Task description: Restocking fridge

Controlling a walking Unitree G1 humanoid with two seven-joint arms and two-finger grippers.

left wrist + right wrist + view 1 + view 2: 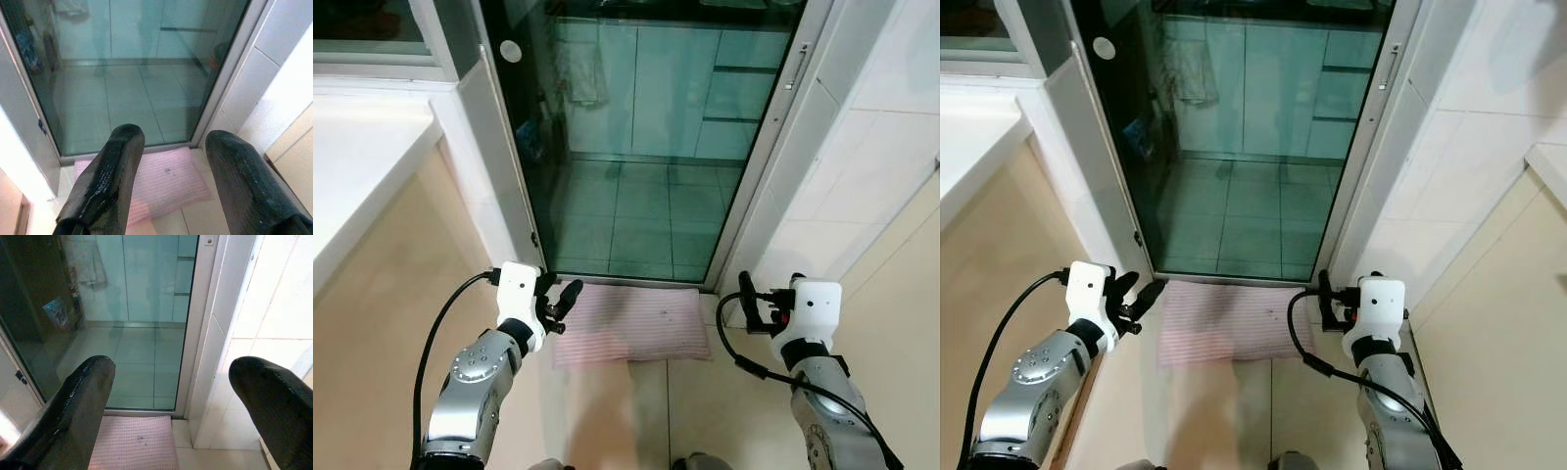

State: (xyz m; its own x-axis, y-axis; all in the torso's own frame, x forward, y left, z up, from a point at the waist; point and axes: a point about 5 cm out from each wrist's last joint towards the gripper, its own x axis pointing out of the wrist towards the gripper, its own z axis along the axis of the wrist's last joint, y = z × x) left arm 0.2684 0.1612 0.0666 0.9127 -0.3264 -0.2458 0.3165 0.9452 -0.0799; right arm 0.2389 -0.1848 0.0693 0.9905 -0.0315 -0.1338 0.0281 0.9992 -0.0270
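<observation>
Fingers point(105, 191) parted (both grippers) before glass door point(646, 137), above pink mat point(631, 333).

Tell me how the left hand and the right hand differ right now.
The left hand has its fingers spread less than the right hand, going by the wrist views. The left hand sits near the pink mat's left corner, beside the counter; the right hand sits past the mat's right edge, by the tiled wall. Both are open, hold nothing, and point towards the glass door.

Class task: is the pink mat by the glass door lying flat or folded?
Flat: the mat lies spread before the door.
</observation>
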